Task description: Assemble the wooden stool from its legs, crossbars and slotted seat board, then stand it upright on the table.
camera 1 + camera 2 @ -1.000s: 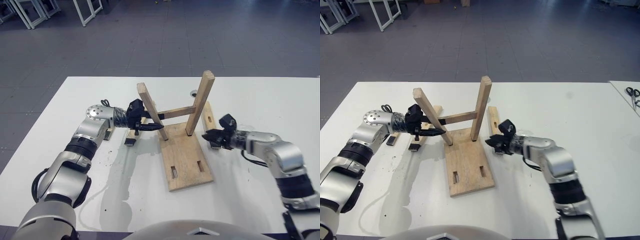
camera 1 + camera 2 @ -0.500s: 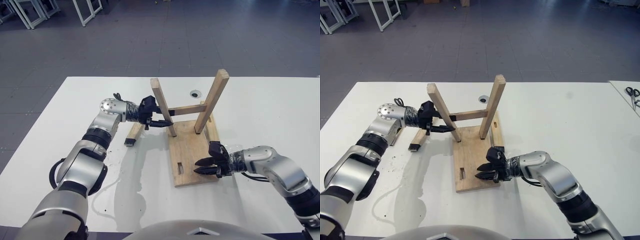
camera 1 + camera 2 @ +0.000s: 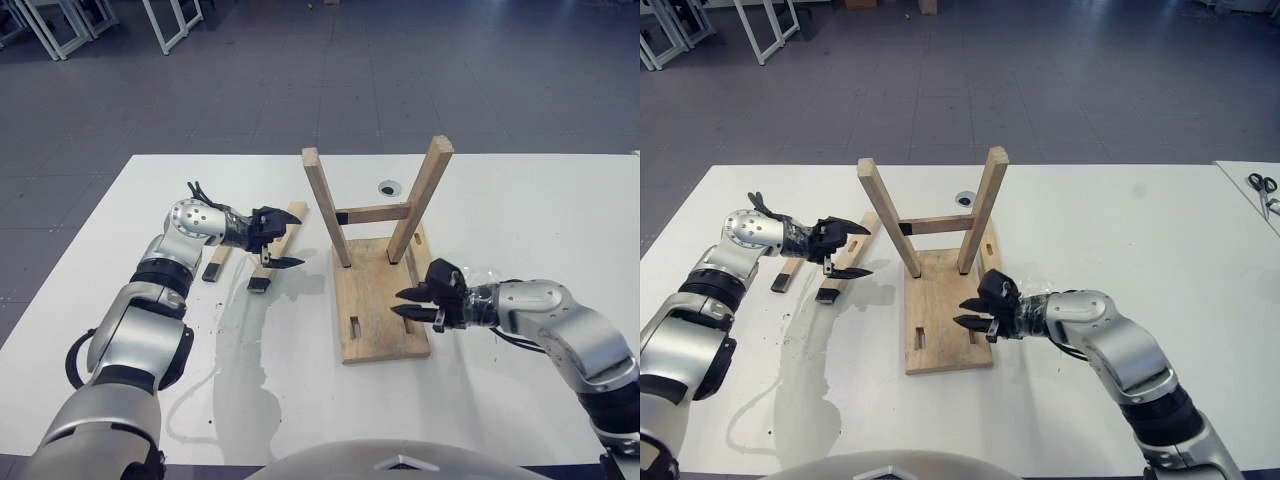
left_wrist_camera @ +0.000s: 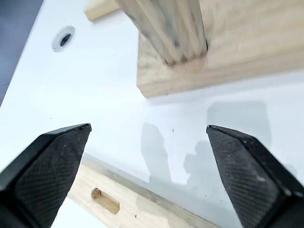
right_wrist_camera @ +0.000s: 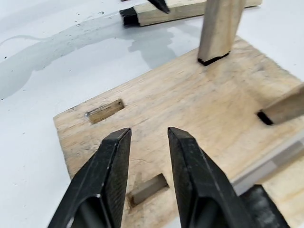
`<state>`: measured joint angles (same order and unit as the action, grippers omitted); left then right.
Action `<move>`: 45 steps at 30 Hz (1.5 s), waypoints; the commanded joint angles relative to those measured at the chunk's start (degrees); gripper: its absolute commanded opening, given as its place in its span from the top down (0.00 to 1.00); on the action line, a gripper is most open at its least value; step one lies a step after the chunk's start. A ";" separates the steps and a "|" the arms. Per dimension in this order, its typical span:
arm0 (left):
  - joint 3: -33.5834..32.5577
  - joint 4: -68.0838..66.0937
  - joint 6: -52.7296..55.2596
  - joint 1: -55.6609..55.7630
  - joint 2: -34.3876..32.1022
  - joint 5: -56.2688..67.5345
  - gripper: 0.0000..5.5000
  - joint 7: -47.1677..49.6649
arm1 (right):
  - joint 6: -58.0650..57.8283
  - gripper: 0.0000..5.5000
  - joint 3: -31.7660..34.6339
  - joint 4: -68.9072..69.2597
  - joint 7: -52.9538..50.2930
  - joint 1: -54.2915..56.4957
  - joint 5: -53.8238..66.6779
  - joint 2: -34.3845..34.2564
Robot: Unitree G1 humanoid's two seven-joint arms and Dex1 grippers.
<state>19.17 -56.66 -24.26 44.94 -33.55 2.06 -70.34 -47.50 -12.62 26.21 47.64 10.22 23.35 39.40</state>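
The slotted seat board (image 3: pixel 372 318) lies flat on the white table (image 3: pixel 520 220). Two legs (image 3: pixel 326 205) (image 3: pixel 421 196) stand up from its far end, joined by a crossbar (image 3: pixel 377 213). My left gripper (image 3: pixel 293 250) is open, hovering over a loose wooden piece (image 3: pixel 268 270) left of the board; the left wrist view has that slotted piece (image 4: pixel 133 209) below the wide-open fingertips (image 4: pixel 57 156). My right gripper (image 3: pixel 397 302) is open with a narrow gap and holds nothing, just above the board's right side by a slot (image 5: pixel 148 188).
A second loose piece (image 3: pixel 213 265) lies further left. Another wooden part (image 3: pixel 987 243) lies behind the right leg. My left arm's shadow falls over the table's front left. A cable hole (image 3: pixel 387 187) sits behind the stool, and scissors (image 3: pixel 1262 185) lie far right.
My left gripper has let go of the left leg and drawn back left over the loose piece. My right gripper has moved a little further along the board's right side.
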 commanded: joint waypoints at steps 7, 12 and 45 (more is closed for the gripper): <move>-24.13 43.68 34.67 -25.84 -3.90 4.08 0.18 32.28 | 4.03 0.75 2.82 -0.55 2.09 -9.91 -4.50 10.75; -29.72 53.79 52.54 -31.94 0.03 2.13 0.18 47.52 | 3.33 0.75 -2.67 4.53 -0.44 -11.13 -6.40 7.86; -26.98 14.60 43.96 -41.54 9.30 6.81 0.71 45.20 | -3.46 0.75 3.78 1.69 -9.33 0.71 -3.46 -2.15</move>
<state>-9.81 -30.49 14.58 11.15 -28.65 11.74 -28.49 -48.96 -10.95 29.00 40.16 8.25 18.50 39.38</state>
